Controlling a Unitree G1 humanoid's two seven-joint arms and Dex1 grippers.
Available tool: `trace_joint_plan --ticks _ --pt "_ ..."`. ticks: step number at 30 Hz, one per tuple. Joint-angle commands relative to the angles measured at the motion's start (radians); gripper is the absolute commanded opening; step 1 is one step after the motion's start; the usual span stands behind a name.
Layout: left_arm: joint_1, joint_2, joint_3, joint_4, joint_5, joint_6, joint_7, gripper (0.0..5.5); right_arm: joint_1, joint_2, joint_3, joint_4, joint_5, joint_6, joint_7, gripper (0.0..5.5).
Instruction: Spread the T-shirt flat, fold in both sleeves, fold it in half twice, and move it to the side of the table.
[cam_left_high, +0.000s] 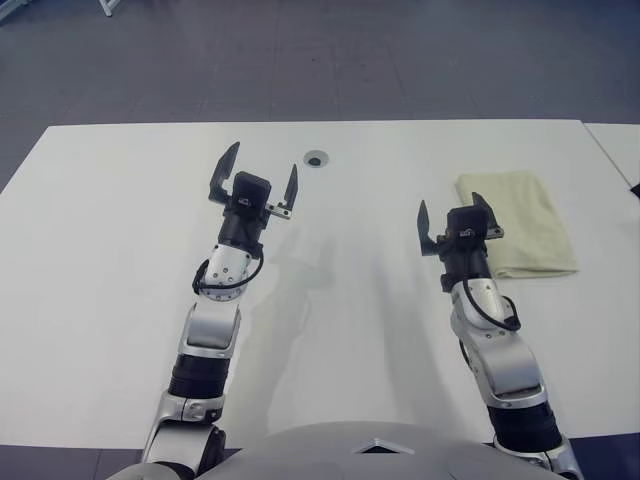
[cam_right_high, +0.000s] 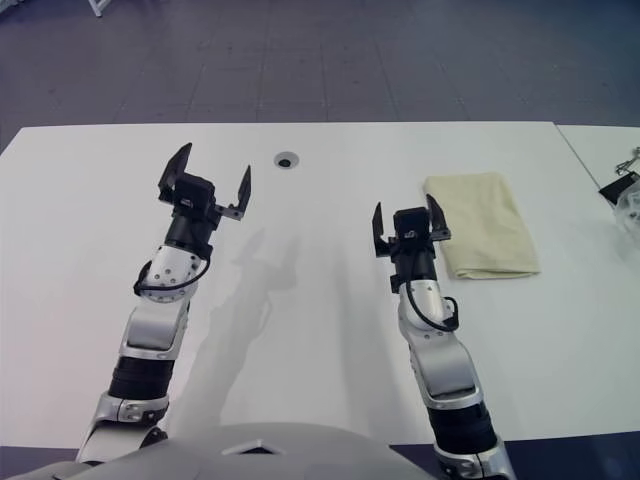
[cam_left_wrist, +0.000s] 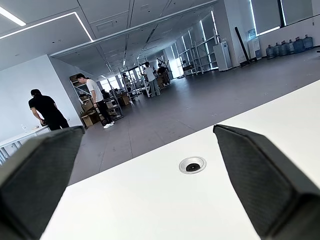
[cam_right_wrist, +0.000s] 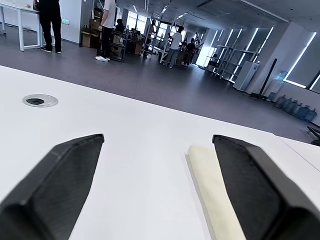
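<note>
The T-shirt (cam_left_high: 515, 223) is pale yellow and folded into a compact, roughly rectangular packet with soft, rounded corners. It lies flat on the white table (cam_left_high: 120, 250), on the table's right part, near the right edge and well back from the front edge. Its long sides run away from the robot, and its far end leans slightly to the left.
</note>
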Motion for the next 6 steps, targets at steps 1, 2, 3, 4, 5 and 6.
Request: trace_joint_plan --ticks 1,2,3,4,5,6 --pt "0.015 -0.004 -0.013 -0.008 0.023 -0.007 0.011 4.10 -0.021 0.007 -0.053 0.026 0.012 0.014 0.050 3.37" --pt "0.018 -0.009 -0.020 -0.010 0.027 -0.009 0.012 3.95 -0.022 0.007 -0.062 0.029 0.010 0.014 0.058 3.22" --pt "0.024 -0.013 -0.027 -0.014 0.031 -0.011 0.013 3.78 -0.023 0.009 -0.068 0.030 0.007 0.014 0.065 3.06" --pt "0.031 -0.015 -0.030 -0.018 0.033 -0.014 0.015 3.57 -0.024 0.014 -0.070 0.029 0.002 0.015 0.070 2.86" --pt "0.038 -0.015 -0.031 -0.021 0.033 -0.016 0.016 3.40 -0.022 0.018 -0.069 0.026 -0.005 0.017 0.073 2.70" --pt "0.048 -0.017 -0.030 -0.028 0.036 -0.018 0.021 3.26 -0.017 0.021 -0.070 0.022 -0.011 0.017 0.078 2.56"
